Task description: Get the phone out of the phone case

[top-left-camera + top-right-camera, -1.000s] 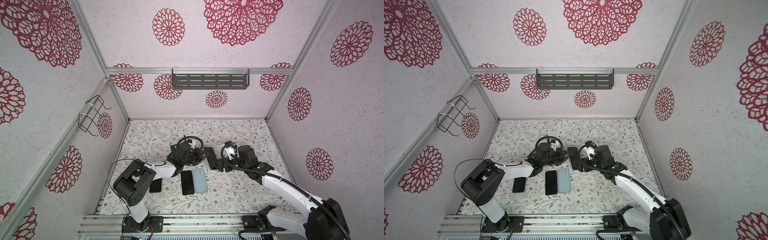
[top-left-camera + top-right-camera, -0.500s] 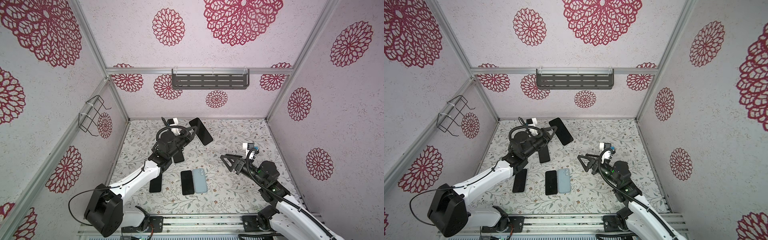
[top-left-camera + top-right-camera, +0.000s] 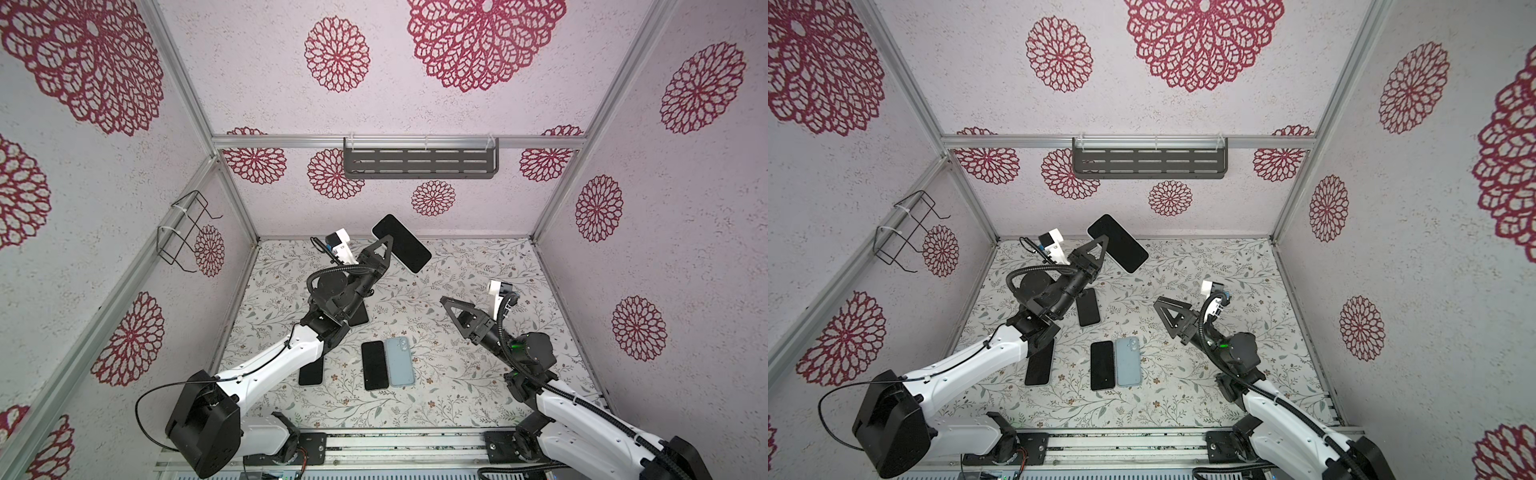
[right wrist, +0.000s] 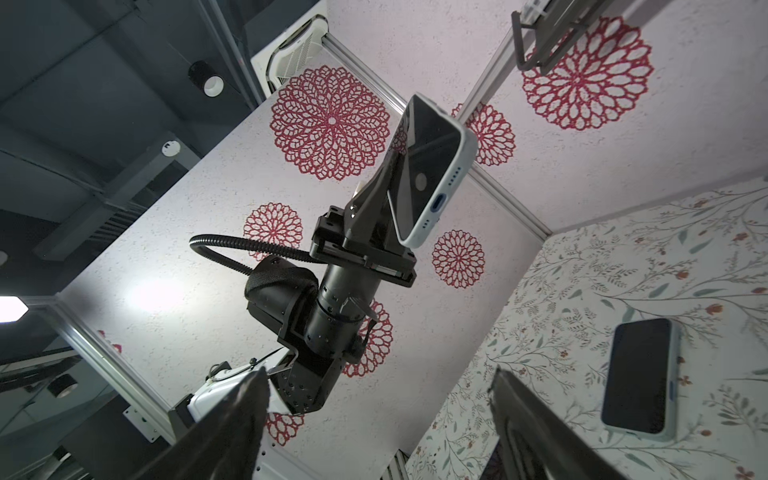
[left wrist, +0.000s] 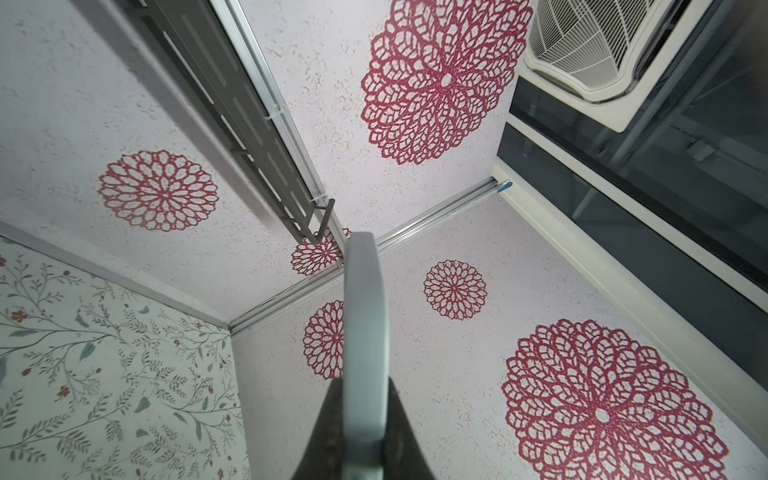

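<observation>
In both top views four phones (image 3: 1102, 365) are lying on the worktop (image 3: 449, 386), three screen-up and one pale blue phone (image 3: 1128, 361) back-up. The left gripper (image 3: 388, 243) is clamping a fifth, the cased phone (image 3: 401, 243), with the arm stretching up high. Left wrist: it's showing edge-on. Right wrist: the right gripper (image 4: 379, 372) is gaping wide and empty.

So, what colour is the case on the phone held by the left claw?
Pale blue-grey phone case, clearest in the right wrist view.

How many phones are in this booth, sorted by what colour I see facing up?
Dark-screen phones lying flat: 3
Pale blue phone or case, back up, lying flat: 1
Cased phone, dark screen, held up by the left gripper: 1
Total: 5
</observation>
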